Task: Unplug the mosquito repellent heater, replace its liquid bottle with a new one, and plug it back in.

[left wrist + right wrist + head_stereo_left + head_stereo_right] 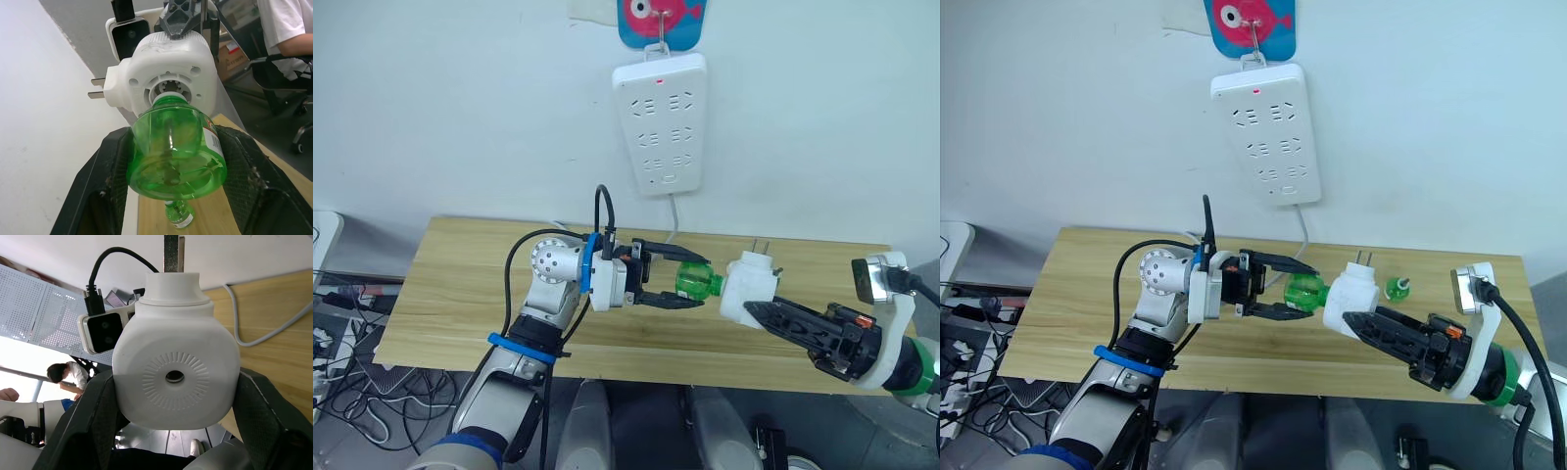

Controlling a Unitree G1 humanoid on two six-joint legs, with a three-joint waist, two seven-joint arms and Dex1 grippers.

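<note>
My right gripper (751, 305) is shut on the mosquito repellent heater (749, 282), a white rounded unit held above the table with its two prongs pointing toward the wall. My left gripper (690, 278) is shut on a green liquid bottle (698, 282), held sideways. The bottle's neck meets the round socket on the heater's side facing my left gripper. In the right wrist view the heater's vent face (175, 377) sits between my two black fingers. A second small green bottle (1396, 287) rests on the table behind the heater.
A long white power strip (661, 122) hangs on the wall above the wooden table (460, 294), its cable (675, 220) running down onto the table. A seated person (288, 24) shows in the left wrist view. Cables lie on the floor at the left (342, 382).
</note>
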